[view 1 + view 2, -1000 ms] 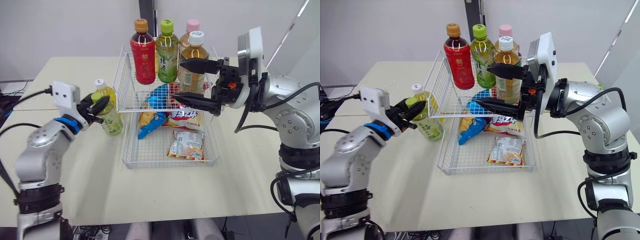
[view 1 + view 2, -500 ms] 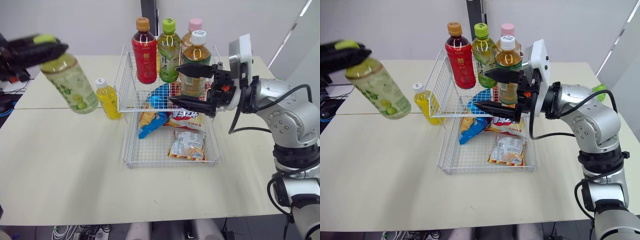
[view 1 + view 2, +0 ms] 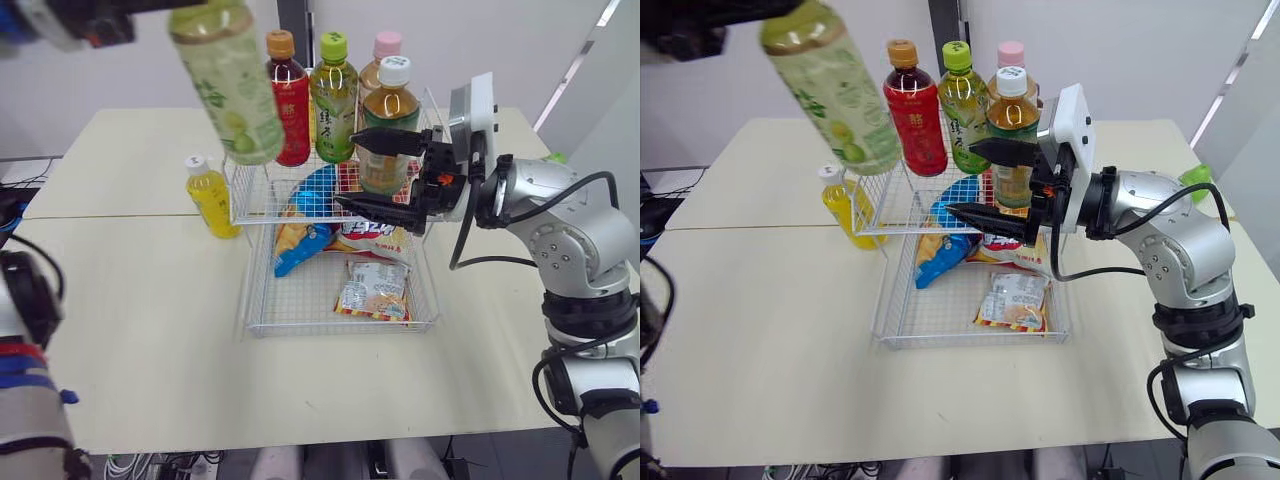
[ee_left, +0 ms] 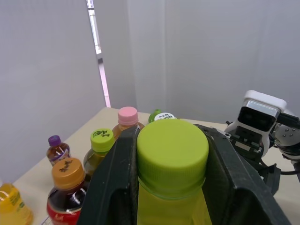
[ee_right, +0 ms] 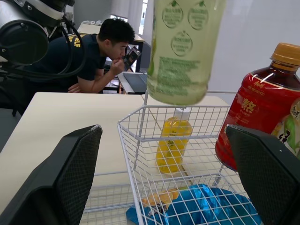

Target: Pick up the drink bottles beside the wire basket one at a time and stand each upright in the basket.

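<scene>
Hanging in the air over the far left corner of the wire basket (image 3: 255, 272): one pale green bottle (image 3: 228, 85), lime cap uppermost. Long axis close to vertical but tilted, cap end leaning left and base end pointing down and right towards the basket's rim. Not touching basket or table.

Left gripper (image 4: 172, 159): raised high at the far left, its two black fingers (image 4: 112, 187) pinching the bottle's cap from either side.

Right gripper (image 3: 347, 167): reaching leftwards over the middle of the basket, jaws spread wide, one finger above the other, nothing between them. The amber bottle stood just behind it; contact could not be made out.

Standing upright in the far end of the basket, left to right:
- red bottle (image 3: 288, 100), orange cap
- green tea bottle (image 3: 333, 100), green cap
- pink-capped bottle (image 3: 386, 45), mostly hidden behind the others
- amber bottle (image 3: 390, 120), white cap

Lying flat in the basket: a blue snack bag (image 3: 305, 240) on the left, a red-and-white bag (image 3: 372, 238) beside it, and a smaller packet (image 3: 372, 290) nearer.

Outside the basket: one small yellow bottle (image 3: 210, 195), white cap, upright on the table (image 3: 140, 330), just left of the basket's far left corner.

Background, right wrist view: a person (image 5: 101, 56) seated at a far desk.
</scene>
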You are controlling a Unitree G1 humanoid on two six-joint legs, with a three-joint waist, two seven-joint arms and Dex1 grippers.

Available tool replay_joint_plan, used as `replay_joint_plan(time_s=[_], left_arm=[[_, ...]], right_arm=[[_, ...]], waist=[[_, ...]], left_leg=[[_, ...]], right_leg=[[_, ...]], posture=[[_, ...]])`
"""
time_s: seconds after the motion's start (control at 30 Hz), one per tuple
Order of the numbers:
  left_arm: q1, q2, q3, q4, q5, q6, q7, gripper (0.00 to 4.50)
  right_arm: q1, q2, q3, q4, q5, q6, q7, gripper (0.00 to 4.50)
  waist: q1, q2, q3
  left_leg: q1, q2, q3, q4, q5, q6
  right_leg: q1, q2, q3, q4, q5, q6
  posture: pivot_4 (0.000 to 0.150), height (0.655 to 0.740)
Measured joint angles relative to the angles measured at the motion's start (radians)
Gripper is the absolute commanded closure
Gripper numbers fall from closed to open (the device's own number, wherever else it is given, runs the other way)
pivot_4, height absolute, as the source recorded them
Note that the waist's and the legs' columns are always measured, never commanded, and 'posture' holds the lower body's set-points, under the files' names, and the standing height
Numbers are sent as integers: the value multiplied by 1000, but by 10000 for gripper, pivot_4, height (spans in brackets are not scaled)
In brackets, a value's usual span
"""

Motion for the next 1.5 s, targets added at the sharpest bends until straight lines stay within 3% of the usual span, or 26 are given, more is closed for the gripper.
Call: replay_joint_plan(time_s=[0.43, 0.77, 1.1, 1.23, 1.5], left_arm=[[141, -277, -104, -6, 232, -291, 74, 31446], [142, -329, -95, 42, 271, -349, 53, 31446], [142, -359, -50, 38, 244, -300, 71, 178], [134, -340, -5, -21, 192, -233, 72, 178], [186, -205, 130, -199, 114, -109, 167, 178]], right_arm=[[42, -49, -38, -79, 11, 47, -63, 0], [65, -69, -62, -125, 23, 72, -98, 0], [69, -82, -64, -134, 43, 72, -100, 0], [69, -83, -64, -134, 43, 72, -94, 0], [62, -73, -60, -120, 53, 70, -55, 0]], waist=[[1, 0, 0], [0, 0, 0], [-1, 0, 0], [-1, 0, 0], [-5, 1, -1]], left_leg=[[-1, -1, 1, 1, 0, 0], [-1, -1, 0, 2, 0, 0], [-1, -1, 0, 2, 0, 0], [-1, -1, 0, 2, 0, 0], [0, 0, 1, 2, 0, 0]], right_leg=[[0, -1, 1, 0, 0, 0], [0, -1, 1, 0, 0, 0], [0, -1, 1, 0, 0, 0], [0, -1, 1, 0, 0, 0], [0, -1, 2, 1, 0, 0]], posture=[[1500, 7400], [1500, 7400], [1500, 7400], [1500, 7400], [1500, 7400]])
